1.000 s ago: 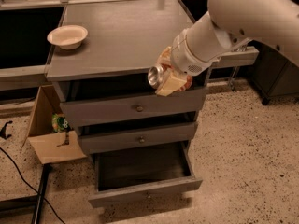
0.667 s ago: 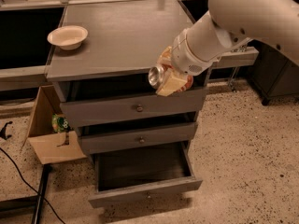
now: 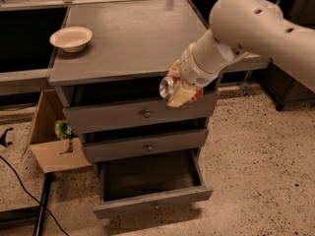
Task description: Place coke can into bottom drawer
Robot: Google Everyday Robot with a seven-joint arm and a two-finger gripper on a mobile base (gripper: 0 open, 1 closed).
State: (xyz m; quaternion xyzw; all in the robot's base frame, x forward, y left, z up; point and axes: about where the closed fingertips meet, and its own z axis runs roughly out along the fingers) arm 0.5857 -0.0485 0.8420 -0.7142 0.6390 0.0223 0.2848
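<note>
The cream two-finger gripper (image 3: 178, 89) on the thick white arm (image 3: 246, 28) is clenched around the small red coke can (image 3: 166, 86), held sideways in front of the grey top drawer (image 3: 123, 117). Its fingers (image 3: 181, 96) cover most of the can, leaving a silver end and slivers of red. Well below, the deep grey bottom drawer (image 3: 152, 203) stands pulled out, the rear of its dark interior hidden under the middle drawer (image 3: 147, 146). The arm runs off the right edge.
</note>
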